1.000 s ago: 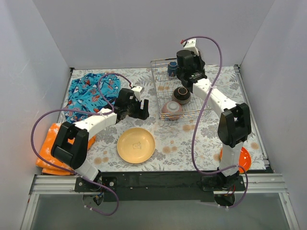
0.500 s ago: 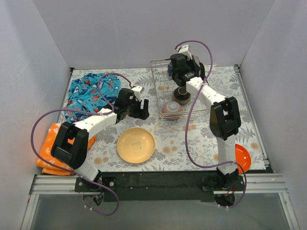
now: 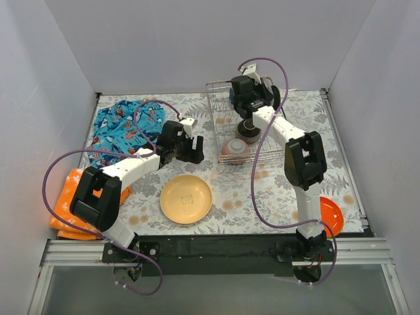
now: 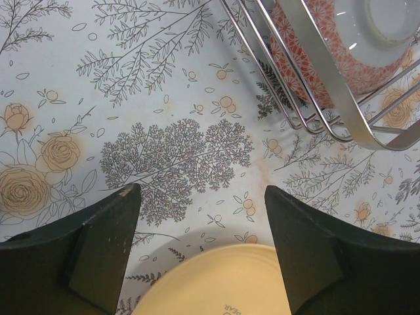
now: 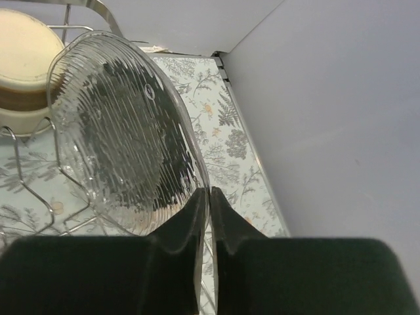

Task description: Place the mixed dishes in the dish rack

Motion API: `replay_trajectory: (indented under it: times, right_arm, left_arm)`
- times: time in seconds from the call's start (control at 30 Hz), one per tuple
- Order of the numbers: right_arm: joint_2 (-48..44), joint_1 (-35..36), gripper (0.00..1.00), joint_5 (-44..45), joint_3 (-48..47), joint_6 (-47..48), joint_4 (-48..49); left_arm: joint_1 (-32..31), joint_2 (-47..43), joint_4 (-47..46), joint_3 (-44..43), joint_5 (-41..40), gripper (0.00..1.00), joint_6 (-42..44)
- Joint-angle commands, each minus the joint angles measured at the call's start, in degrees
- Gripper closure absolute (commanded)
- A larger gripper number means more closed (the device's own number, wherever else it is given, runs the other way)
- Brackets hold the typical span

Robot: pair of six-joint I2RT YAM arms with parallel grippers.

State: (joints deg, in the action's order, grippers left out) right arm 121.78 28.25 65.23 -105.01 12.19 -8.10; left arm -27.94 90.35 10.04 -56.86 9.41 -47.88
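Floral tablecloth (image 3: 348,170), grey walls all round. Right gripper (image 5: 208,197) over back of rack (image 3: 211,108), fingers pressed on the rim of a ribbed plate (image 5: 125,138). Rim hold likely so it can slot between tines. Beige cup (image 5: 23,46) just behind. Brown bowl (image 3: 249,130) and patterned bowl (image 3: 235,149) sit in rack. Left gripper (image 4: 202,193) spread, empty, above yellow plate (image 4: 216,289) beside rack, probably next. Orange plate (image 3: 328,216) by right base, not yet loaded.

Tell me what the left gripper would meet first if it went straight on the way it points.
Most likely the floral tablecloth: the open left gripper points at a patch between the tan-yellow plate and the dish rack. Depth is unclear; the plate's rim lies close.
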Motion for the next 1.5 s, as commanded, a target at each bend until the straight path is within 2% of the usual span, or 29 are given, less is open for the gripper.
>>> replay_trajectory:
  times: [0.0,0.03,0.07,0.1,0.17,0.3,0.4,0.43,0.47,0.5,0.57,0.6,0.63,0.7,0.73,0.8,0.83,0.93,1.07,1.17,1.27,1.33,1.47]
  right_arm:
    - [-3.20,-0.13,0.74,-2.10,0.95,-1.45,-3.31]
    - [-3.73,-0.13,0.64,-4.56,0.60,-2.25,-6.20]
    - [-4.17,-0.13,0.45,-7.72,-0.79,-3.04,-9.19]
    - [-5.66,-0.13,0.38,-13.76,-0.90,-3.48,-13.48]
    - [-7.60,-0.13,0.27,-18.28,-0.90,-4.97,-16.32]
    - [-14.17,-0.65,0.24,-27.24,-0.98,-6.82,-23.97]
    - [-20.14,-4.86,0.15,-40.06,0.50,-8.05,-31.52]
    - [-21.48,-8.79,0.13,-46.53,1.55,-8.32,-35.54]
    - [-22.62,-11.09,0.05,-49.30,2.00,-8.58,-37.58]
    - [-24.20,-16.42,0.03,-52.19,2.44,-8.41,-39.87]
    - [-25.18,-22.59,0.04,-64.04,4.46,-4.74,-45.30]
    - [-26.05,-25.58,0.03,-68.61,5.86,1.29,-46.73]
    - [-26.32,-31.96,0.04,-74.75,7.26,5.44,-47.96]
    - [-26.42,-37.45,0.04,-78.14,11.66,12.21,-52.88]
    - [-26.24,-42.87,0.06,-81.55,12.72,20.34,-54.99]
    - [-25.54,-48.35,0.09,-84.81,15.96,28.81,-59.90]
    - [-25.10,-52.90,0.11,-87.53,16.67,38.00,-61.84]
    - [-22.64,-56.89,0.19,-86.43,18.70,53.58,-67.31]
    - [-21.93,-57.08,0.20,-84.30,21.60,65.30,-67.31]
    - [-19.22,-56.11,0.21,-83.34,23.01,68.84,-67.23]
    - [-17.02,-55.15,0.27,-82.37,25.46,72.52,-66.79]
    - [-17.10,-54.01,0.27,-81.93,28.79,74.38,-66.17]
    - [-20.51,-51.63,0.27,-78.95,37.65,76.67,-57.51]
  left_arm:
    - [-0.27,-0.35,-0.55,-2.20,0.08,0.24,0.24]
    - [-0.18,-0.08,-0.46,-2.38,0.17,0.24,0.24]
    - [-0.18,0.09,-0.46,-2.55,0.26,0.24,0.24]
    - [-0.18,0.18,-0.46,-2.73,0.52,0.24,0.15]
    - [-0.18,0.44,-0.46,-3.34,0.78,0.24,0.15]
    - [-0.18,0.53,-0.03,-4.83,1.14,0.24,0.33]
    - [-0.18,0.18,0.50,-5.98,1.23,0.23,0.94]
    - [-0.18,0.09,0.68,-6.24,1.23,0.24,1.38]
    - [-0.18,0.01,0.85,-6.42,1.14,0.24,1.64]
    - [-0.27,0.01,1.20,-6.86,1.05,0.24,1.91]
    - [-0.18,-0.17,1.38,-7.30,0.79,0.24,2.70]
    - [-0.27,-0.17,1.47,-7.56,0.52,0.24,2.96]
    - [-0.18,-0.08,1.47,-7.74,0.35,0.24,3.23]
    - [-0.18,0.09,1.47,-7.91,-0.44,0.24,4.19]
    - [-0.18,0.18,1.47,-8.00,-0.62,0.24,4.46]
    - [-0.18,0.79,1.65,-7.92,-0.71,0.24,5.33]
    - [-0.27,0.97,1.73,-7.74,-0.71,0.24,5.60]
    - [-0.18,1.76,2.26,-7.48,-0.53,0.24,6.39]
    - [-0.27,2.38,2.96,-7.21,-0.53,0.24,7.71]
    - [-0.27,2.73,3.75,-6.86,-1.23,0.24,8.85]
    - [-0.18,2.82,4.46,-6.34,-2.11,0.24,9.73]
    - [-0.18,2.99,5.16,-6.07,-2.20,0.24,10.52]
    - [-0.18,3.34,6.21,-5.45,-3.43,0.24,11.31]
